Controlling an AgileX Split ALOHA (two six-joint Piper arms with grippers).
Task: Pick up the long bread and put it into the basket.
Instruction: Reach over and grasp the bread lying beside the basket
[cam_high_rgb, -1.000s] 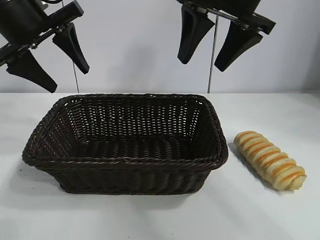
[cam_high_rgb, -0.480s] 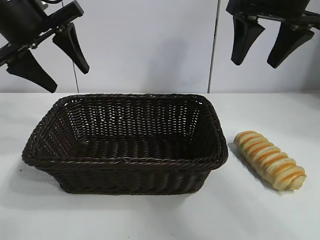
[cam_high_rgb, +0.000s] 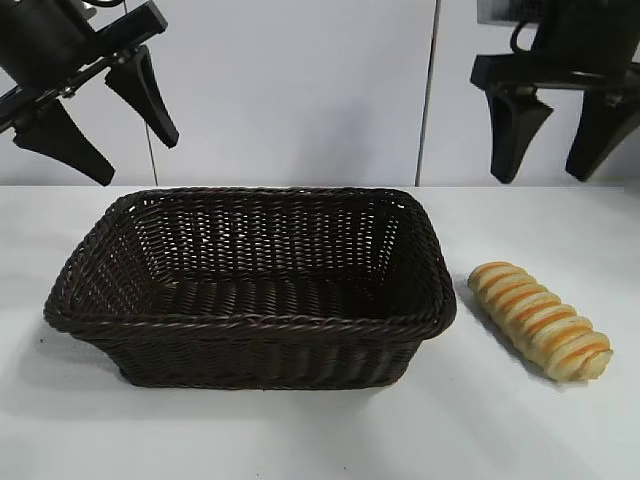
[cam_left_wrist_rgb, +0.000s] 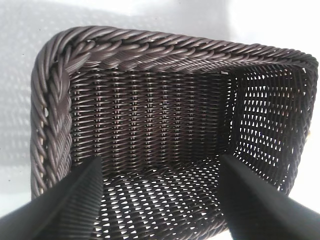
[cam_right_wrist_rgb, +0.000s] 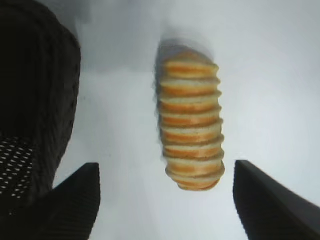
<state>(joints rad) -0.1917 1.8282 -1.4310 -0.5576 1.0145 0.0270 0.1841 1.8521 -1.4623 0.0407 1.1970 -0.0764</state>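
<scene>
The long bread (cam_high_rgb: 540, 320), a golden-tan ridged loaf with orange-brown stripes, lies on the white table to the right of the basket (cam_high_rgb: 250, 325). The basket is dark brown wicker and has nothing in it. My right gripper (cam_high_rgb: 545, 150) hangs open and empty high above the bread. In the right wrist view the bread (cam_right_wrist_rgb: 190, 125) lies between and ahead of the open fingers (cam_right_wrist_rgb: 75, 195), with the basket's corner (cam_right_wrist_rgb: 35, 100) beside it. My left gripper (cam_high_rgb: 105, 135) is open and empty, high over the basket's left end. The left wrist view looks down into the basket (cam_left_wrist_rgb: 165, 115).
The white table (cam_high_rgb: 320, 440) carries only the basket and the bread. A pale wall with a thin vertical seam (cam_high_rgb: 430, 90) stands behind.
My right gripper has moved to the right and come lower, from above the basket's right end to above the bread. The left arm, basket and bread have not moved.
</scene>
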